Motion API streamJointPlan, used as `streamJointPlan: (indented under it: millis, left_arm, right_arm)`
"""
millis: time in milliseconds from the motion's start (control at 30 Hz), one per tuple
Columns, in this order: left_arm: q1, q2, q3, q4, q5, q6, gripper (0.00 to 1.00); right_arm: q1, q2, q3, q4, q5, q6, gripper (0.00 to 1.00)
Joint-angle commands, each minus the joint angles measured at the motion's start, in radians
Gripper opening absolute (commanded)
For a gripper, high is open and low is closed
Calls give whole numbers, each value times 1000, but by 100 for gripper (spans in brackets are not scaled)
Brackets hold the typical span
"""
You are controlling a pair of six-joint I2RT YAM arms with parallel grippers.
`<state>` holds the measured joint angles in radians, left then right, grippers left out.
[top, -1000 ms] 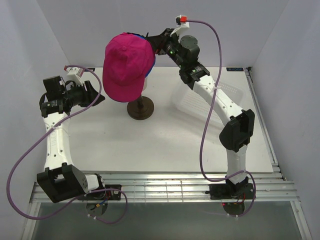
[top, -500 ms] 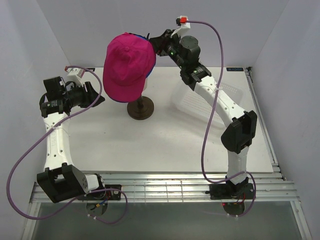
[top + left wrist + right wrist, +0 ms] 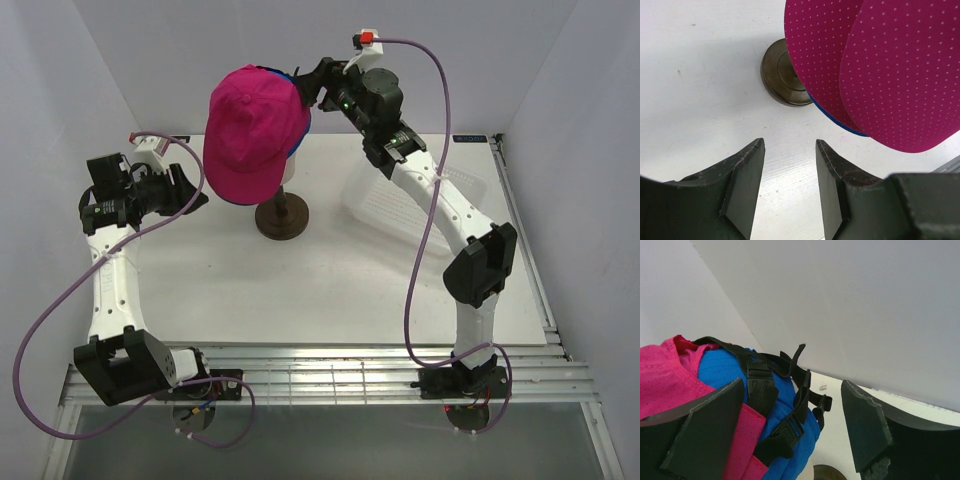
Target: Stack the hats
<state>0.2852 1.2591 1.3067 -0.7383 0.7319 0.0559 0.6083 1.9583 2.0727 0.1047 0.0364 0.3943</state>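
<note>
Your right gripper [image 3: 792, 415] has its jaws wide apart, gripping nothing, either side of the strap buckles [image 3: 760, 382] at upper centre, since the magenta caps [image 3: 255, 125] over the blue cap [image 3: 725, 367] sit nested above the stand [image 3: 281, 220]; left gripper [image 3: 790, 175] hovers mid-left, part-open, empty.

Bright, even light casts soft, faint shadows on the table [image 3: 300, 290]; views sharp.

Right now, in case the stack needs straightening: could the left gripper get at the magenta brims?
Probably yes: the left gripper stands open, facing the magenta brims, with nothing between them.
</note>
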Motion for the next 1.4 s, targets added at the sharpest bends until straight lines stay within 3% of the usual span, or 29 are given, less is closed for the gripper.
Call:
streamJointPlan:
  millis: [0, 67, 133, 433, 767, 1033, 1367]
  left_arm:
    - [5, -41, 35, -9, -34, 24, 56]
    - [5, -41, 26, -4, -51, 27, 56]
    - [3, -40, 20, 0, -57, 25, 56]
    - [5, -38, 23, 2, -81, 32, 57]
    - [5, -27, 14, 8, -130, 36, 59]
    - [31, -18, -47, 43, -272, 74, 62]
    - [104, 37, -107, 112, -380, 73, 65]
  right_arm:
    - [10, -38, 47, -53, 23, -55, 87]
    - [10, -48, 61, -57, 42, -71, 95]
    - [8, -52, 87, -69, 51, -87, 90]
    - [-15, -91, 93, -86, 114, -115, 89]
    - [-38, -211, 37, -103, 333, -281, 89]
    - [-218, -459, -358, -230, 292, -351, 90]
    - [-446, -599, -796, -348, 50, -259, 89]
